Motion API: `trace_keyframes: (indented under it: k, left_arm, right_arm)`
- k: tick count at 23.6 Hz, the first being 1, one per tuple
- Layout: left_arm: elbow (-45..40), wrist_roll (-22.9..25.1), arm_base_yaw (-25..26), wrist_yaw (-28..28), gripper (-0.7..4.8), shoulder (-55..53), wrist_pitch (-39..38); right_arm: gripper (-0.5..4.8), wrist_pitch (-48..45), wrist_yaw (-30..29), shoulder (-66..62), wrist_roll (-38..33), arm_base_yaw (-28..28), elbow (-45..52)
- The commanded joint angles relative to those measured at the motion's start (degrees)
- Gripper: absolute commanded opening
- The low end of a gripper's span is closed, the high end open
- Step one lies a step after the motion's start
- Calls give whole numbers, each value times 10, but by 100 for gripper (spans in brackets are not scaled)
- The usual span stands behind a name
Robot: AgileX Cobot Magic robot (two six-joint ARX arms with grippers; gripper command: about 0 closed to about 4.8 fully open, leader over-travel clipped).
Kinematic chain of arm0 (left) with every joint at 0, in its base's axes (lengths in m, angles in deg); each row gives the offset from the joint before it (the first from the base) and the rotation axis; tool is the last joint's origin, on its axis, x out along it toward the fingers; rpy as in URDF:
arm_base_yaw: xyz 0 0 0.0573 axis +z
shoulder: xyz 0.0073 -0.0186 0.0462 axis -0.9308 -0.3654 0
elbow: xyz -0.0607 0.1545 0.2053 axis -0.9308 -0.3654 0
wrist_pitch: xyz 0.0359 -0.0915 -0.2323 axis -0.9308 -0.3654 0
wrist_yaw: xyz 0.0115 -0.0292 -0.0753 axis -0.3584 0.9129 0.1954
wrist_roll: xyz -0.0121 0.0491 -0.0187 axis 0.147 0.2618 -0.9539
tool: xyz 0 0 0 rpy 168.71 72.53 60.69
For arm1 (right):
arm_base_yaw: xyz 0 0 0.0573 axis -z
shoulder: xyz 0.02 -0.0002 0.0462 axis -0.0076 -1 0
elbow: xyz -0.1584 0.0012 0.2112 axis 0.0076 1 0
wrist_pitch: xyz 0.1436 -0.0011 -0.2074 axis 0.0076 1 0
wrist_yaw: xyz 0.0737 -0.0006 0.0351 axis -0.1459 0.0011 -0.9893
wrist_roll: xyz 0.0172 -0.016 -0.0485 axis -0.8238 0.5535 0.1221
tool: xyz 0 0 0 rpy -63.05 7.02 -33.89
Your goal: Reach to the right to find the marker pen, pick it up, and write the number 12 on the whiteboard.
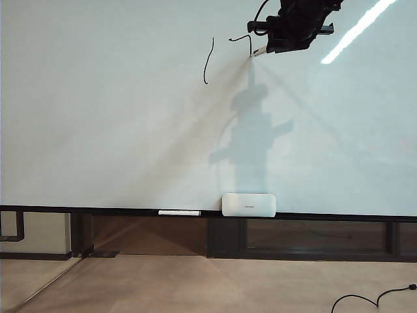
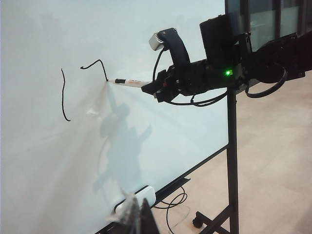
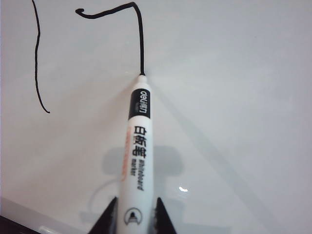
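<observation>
Right gripper clamps the white black-tipped marker pen against the glossy whiteboard, mid-"2"; next, probably its base stroke. Left gripper: shut, empty.

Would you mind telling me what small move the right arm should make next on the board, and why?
Probably drag the marker pen, shut in the right tool, down and leftward on the whiteboard. The "1" is done, but the "2" has only its top and a downstroke; the tip rests at that stroke's end.
</observation>
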State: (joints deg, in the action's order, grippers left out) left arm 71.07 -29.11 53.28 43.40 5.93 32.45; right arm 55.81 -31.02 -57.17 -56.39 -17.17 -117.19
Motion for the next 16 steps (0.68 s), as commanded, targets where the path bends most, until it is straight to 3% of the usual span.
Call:
trace_keyframes:
  k: [1,16]
  left_arm:
    - [2,0,0,1,-5,1,9]
    - [2,3,0,0,-5,0,9]
  right_arm:
    - [-2,-18,4,1,-4,1,-2]
    - [-2,-34,-10,-18,-10,-17,-2]
